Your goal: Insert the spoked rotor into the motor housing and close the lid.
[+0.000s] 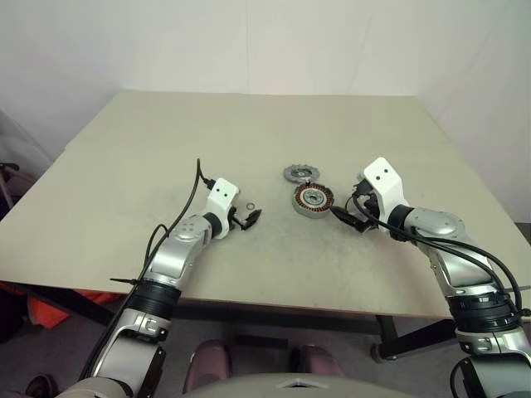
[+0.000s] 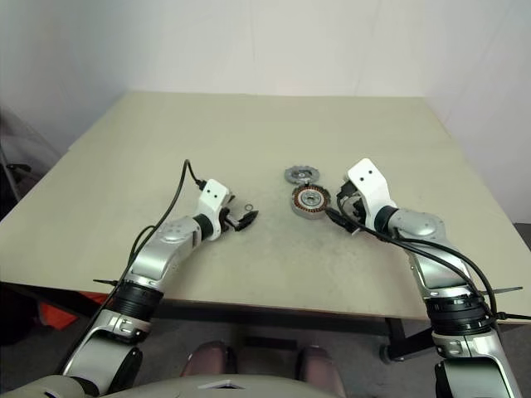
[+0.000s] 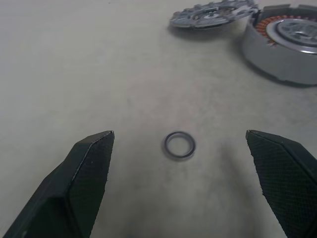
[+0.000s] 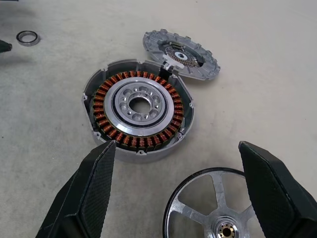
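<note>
The motor housing, a shallow metal cup with copper coils around a silver centre, sits upright on the table, also seen in the head view. Just behind it lies the lid, a grey disc with a notched rim, touching the housing's far rim. The spoked rotor lies flat on the table beneath my right gripper, between its wide-open fingers and near the housing. To the left, my left gripper is open and low over the table with nothing in it.
A tiny thin ring lies on the table between the left gripper's fingertips, apart from both. The beige table stretches wide to the left and far side. A black cable loops off the left wrist.
</note>
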Controlling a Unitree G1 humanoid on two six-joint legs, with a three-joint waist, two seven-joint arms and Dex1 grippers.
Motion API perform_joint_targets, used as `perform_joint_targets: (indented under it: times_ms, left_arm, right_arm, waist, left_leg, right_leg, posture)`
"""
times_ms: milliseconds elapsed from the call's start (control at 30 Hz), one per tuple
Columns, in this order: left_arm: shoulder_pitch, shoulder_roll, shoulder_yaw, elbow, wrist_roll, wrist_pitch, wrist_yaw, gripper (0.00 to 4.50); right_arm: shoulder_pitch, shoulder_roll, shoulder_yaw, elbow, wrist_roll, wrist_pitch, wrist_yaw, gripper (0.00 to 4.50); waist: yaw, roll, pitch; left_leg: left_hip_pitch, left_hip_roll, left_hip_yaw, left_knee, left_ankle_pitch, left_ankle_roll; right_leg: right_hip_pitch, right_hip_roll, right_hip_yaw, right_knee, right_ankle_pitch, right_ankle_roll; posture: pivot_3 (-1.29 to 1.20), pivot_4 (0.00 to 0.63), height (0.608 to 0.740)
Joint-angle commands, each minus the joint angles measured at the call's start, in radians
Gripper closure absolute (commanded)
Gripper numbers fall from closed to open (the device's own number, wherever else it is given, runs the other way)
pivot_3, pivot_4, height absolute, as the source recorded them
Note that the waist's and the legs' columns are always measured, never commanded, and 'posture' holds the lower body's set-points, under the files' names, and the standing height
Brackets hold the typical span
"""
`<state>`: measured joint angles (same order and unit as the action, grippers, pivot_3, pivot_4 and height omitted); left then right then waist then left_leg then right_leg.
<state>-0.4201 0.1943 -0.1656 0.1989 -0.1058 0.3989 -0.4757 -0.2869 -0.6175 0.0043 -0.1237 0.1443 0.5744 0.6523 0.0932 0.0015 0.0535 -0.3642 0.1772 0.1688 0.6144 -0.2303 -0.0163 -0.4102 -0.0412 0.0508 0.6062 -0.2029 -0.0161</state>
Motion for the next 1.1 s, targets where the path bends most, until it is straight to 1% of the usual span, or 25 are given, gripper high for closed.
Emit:
perform_joint_targets:
  times_ms: [33, 567, 867, 967, 1067, 1100]
  left_arm:
    - [-0.047, -0.006, -0.007, 0.017, 0.025, 0.01, 0.014, 0.0]
    - [-0.059, -0.028, -0.028, 0.074, 0.049, 0.066, 0.008, 0.0]
    - [-0.098, -0.048, -0.038, 0.132, 0.077, 0.083, 0.021, 0.0]
    - [-0.101, -0.048, -0.038, 0.139, 0.082, 0.086, 0.023, 0.58]
    - [-0.101, -0.043, -0.041, 0.14, 0.09, 0.09, 0.03, 1.57]
    - [-0.1, -0.043, -0.039, 0.14, 0.09, 0.091, 0.032, 1.57]
  right_arm:
    - [-0.027, 0.002, -0.015, -0.032, 0.008, -0.012, -0.007, 0.03]
    - [-0.033, 0.008, -0.019, -0.025, 0.009, -0.01, -0.021, 0.03]
    - [-0.037, 0.012, -0.022, -0.017, 0.008, -0.015, -0.028, 0.03]
    - [-0.037, 0.013, -0.024, -0.017, 0.007, -0.015, -0.031, 0.0]
    - [-0.038, 0.014, -0.023, -0.017, 0.007, -0.015, -0.034, 0.0]
    - [-0.038, 0.014, -0.023, -0.017, 0.007, -0.014, -0.035, 0.0]
  waist:
    - [-0.001, 0.0, 0.0]
    - [0.0, 0.001, 0.0]
    - [0.001, 0.001, 0.001]
    - [0.0, 0.001, 0.001]
    - [0.0, 0.001, 0.001]
    - [0.0, 0.001, 0.001]
  left_leg:
    - [0.0, 0.0, 0.0, 0.0, 0.0, 0.0]
    - [-0.001, -0.002, -0.007, -0.001, 0.001, 0.001]
    - [-0.001, -0.006, -0.01, -0.002, 0.002, 0.005]
    - [-0.001, -0.006, -0.01, -0.002, 0.003, 0.006]
    - [-0.002, -0.006, -0.01, -0.002, 0.004, 0.007]
    - [-0.002, -0.006, -0.011, -0.003, 0.004, 0.007]
  right_leg:
    - [0.0, 0.0, 0.0, 0.0, 0.0, 0.0]
    - [0.0, -0.002, -0.001, 0.0, 0.0, 0.0]
    - [0.005, -0.009, -0.009, -0.001, -0.001, 0.001]
    - [0.006, -0.011, -0.012, -0.001, -0.001, 0.002]
    - [0.007, -0.014, -0.016, -0.001, -0.001, 0.002]
    - [0.007, -0.014, -0.017, -0.001, -0.001, 0.002]
  posture:
    - [0.0, 0.0, 0.74]
    - [0.0, 0.0, 0.74]
    - [0.0, 0.0, 0.74]
    - [0.0, 0.0, 0.74]
    - [0.0, 0.0, 0.74]
    - [0.0, 0.0, 0.74]
